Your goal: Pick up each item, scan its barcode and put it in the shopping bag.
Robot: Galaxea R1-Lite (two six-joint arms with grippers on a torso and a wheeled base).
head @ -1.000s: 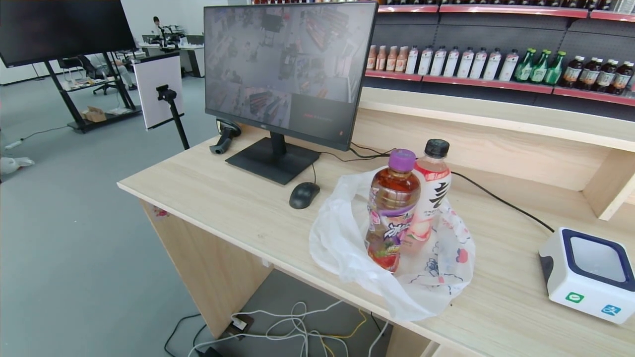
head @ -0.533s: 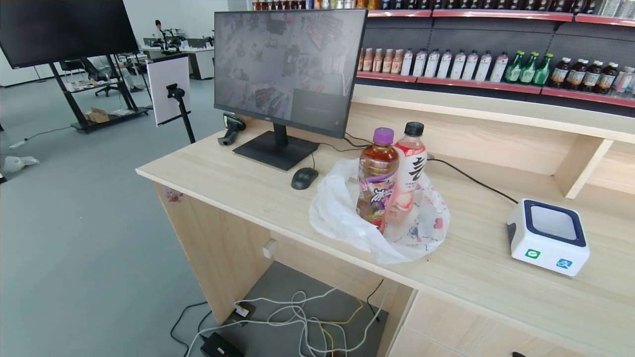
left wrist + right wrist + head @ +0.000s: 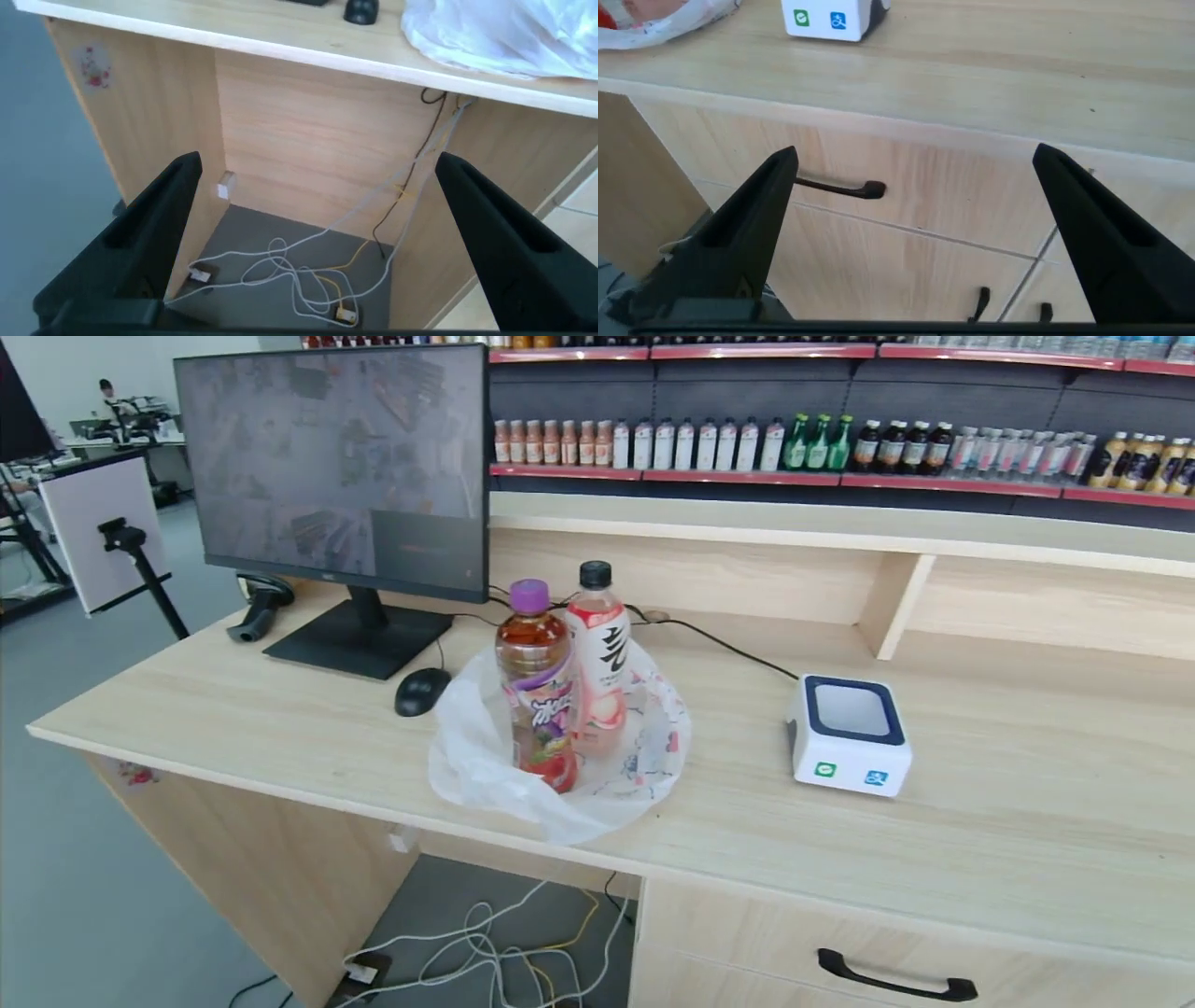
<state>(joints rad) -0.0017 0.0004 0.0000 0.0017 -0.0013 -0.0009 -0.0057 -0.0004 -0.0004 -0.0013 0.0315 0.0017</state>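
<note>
A white plastic shopping bag (image 3: 467, 756) lies open on the wooden counter (image 3: 980, 821). Two bottles stand upright inside it: a tea bottle with a purple cap (image 3: 537, 691) and, touching it behind, a pink drink bottle with a black cap (image 3: 600, 653). To the bag's right sits a white barcode scanner (image 3: 848, 733) with a dark-framed window. My left gripper (image 3: 318, 243) hangs open below the counter edge, under the bag (image 3: 505, 37). My right gripper (image 3: 915, 243) is open in front of the drawers, below the scanner (image 3: 831, 17). Neither holds anything.
A monitor (image 3: 336, 467) stands at the counter's back left, with a black mouse (image 3: 421, 691) and a handheld scanner (image 3: 257, 607) near it. Cables (image 3: 485, 952) lie on the floor under the counter. A drawer handle (image 3: 896, 980) faces me. Shelves of bottles (image 3: 747, 443) line the back wall.
The whole head view has shifted: the camera pulled back and turned right, so counter, bag and scanner appear farther left and smaller. The bottles and bag keep their places.
</note>
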